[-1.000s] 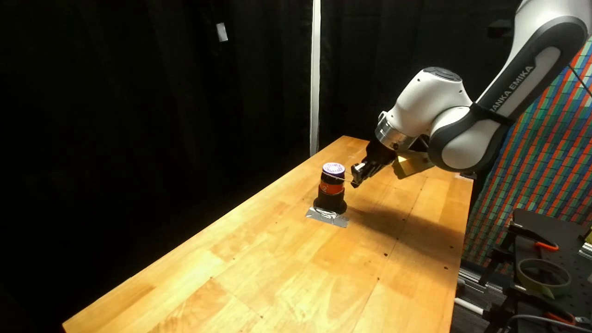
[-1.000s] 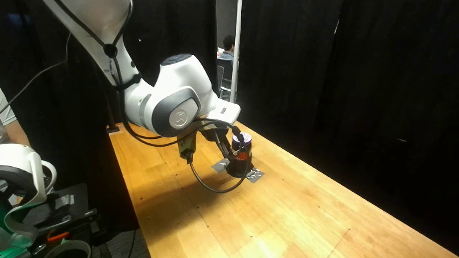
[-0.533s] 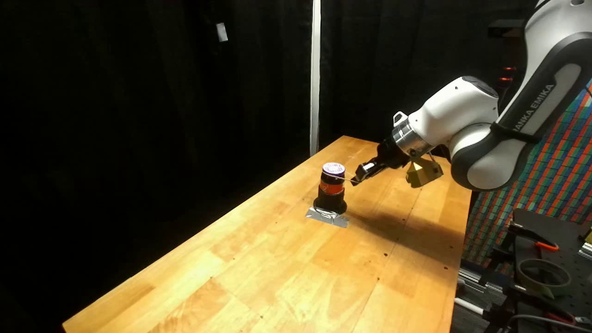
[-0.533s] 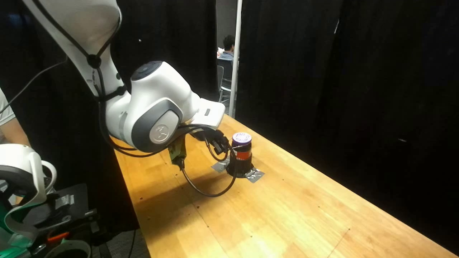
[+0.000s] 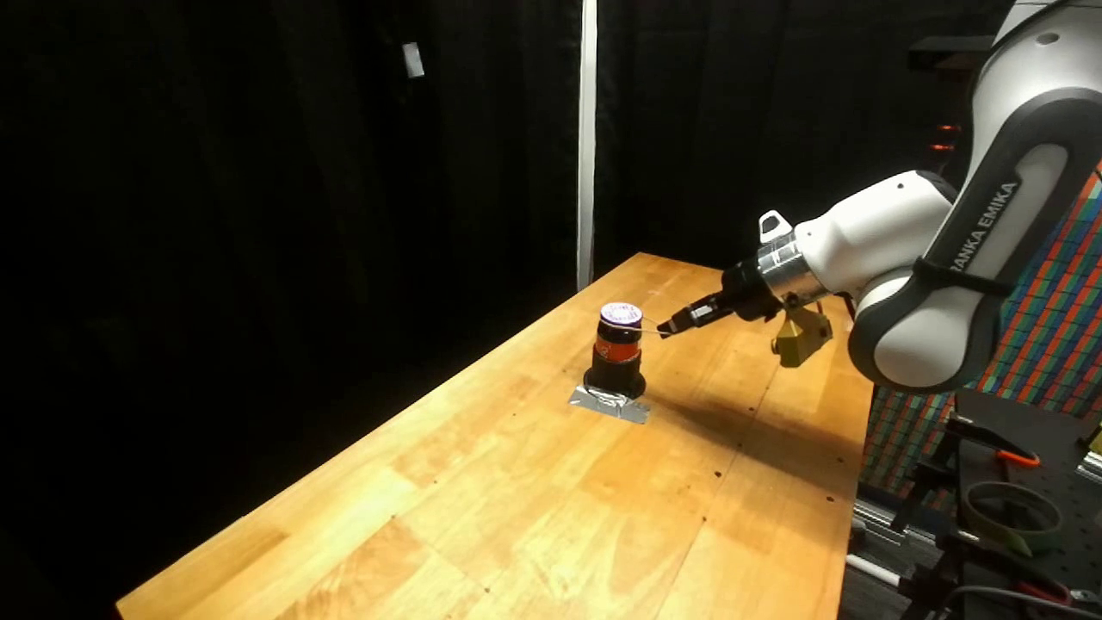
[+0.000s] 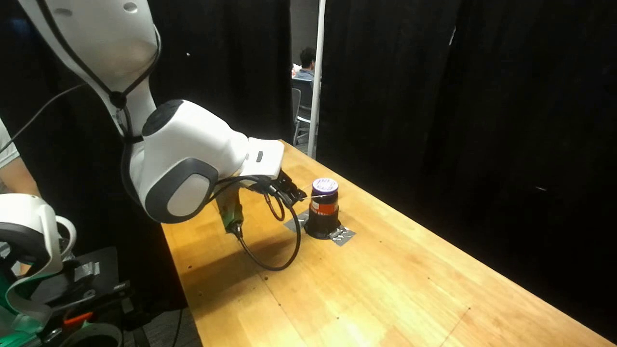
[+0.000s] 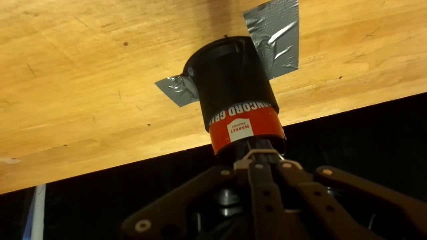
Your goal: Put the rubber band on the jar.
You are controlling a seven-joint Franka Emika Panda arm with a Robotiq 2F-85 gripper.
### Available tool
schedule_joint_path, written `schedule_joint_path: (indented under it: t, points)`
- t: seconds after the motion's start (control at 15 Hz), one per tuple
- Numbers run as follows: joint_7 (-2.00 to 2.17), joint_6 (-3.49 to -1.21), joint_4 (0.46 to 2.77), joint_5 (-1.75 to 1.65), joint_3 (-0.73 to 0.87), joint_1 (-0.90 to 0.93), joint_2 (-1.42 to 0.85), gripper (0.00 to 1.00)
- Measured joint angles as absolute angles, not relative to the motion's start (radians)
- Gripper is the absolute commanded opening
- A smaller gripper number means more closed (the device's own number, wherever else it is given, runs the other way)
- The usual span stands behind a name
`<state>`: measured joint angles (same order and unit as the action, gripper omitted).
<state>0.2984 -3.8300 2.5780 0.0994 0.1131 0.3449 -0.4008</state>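
Observation:
The jar [image 5: 618, 351] stands upright in a black holder on the wooden table, with a white-purple lid and an orange-red label. It also shows in an exterior view [image 6: 324, 208], and its label fills the middle of the wrist view [image 7: 247, 128]. The thin rubber band [image 5: 647, 330] passes across the jar just below the lid and stretches to my fingertips; it also shows in an exterior view [image 6: 315, 196]. My gripper [image 5: 667, 331] is beside the jar's upper part, tilted down toward it, with its fingers together on the band. In the wrist view the fingertips [image 7: 262, 146] overlap the jar's upper part.
Grey tape [image 5: 609, 405] fixes the black holder [image 7: 233, 76] to the table [image 5: 516, 499]. A cable [image 6: 289, 266] hangs in a loop below the wrist. A cart with a tape roll [image 5: 1012, 517] stands beside the table. Black curtains hang behind.
The arm and wrist have moved back from the jar and lowered to a flatter tilt. The fingertips stay near the jar with the band stretched. The jar has not moved.

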Motion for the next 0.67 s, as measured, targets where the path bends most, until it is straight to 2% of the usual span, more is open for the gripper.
schedule_joint_path:
  t: [0.33,0.67]
  points:
    - [0.265,-3.960,2.596,0.114,-0.018,0.236,-0.441,0.01]
    - [0.245,-4.072,2.598,0.114,-0.065,0.193,-0.490,0.01]
